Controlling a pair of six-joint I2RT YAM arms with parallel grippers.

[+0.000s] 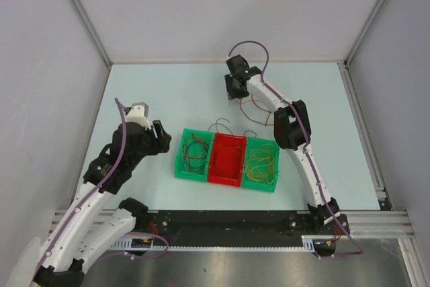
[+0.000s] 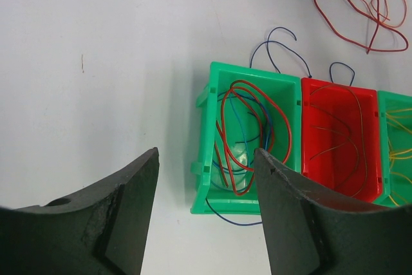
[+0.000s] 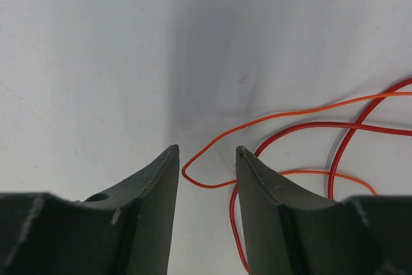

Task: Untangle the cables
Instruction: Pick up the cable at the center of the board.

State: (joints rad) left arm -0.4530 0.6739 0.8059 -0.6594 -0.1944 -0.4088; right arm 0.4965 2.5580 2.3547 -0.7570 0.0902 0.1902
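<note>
Orange thin wire loop (image 3: 184, 170), 1 o'clock of red plastic bin (image 1: 228, 137), between parted right gripper (image 3: 206, 149) jaws; pinch single strand only. Left gripper (image 2: 206, 151) spread.

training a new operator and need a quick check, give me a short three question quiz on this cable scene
1. True or false: the left claw holds a cable.
2. Which holds the thin yellow wires? A left green plastic bin, B middle red plastic bin, C right green plastic bin.
3. What colour is the thin wire loop between the fingers of the right claw?
Key: 1 false, the left claw is open and empty; 2 C; 3 orange.
</note>
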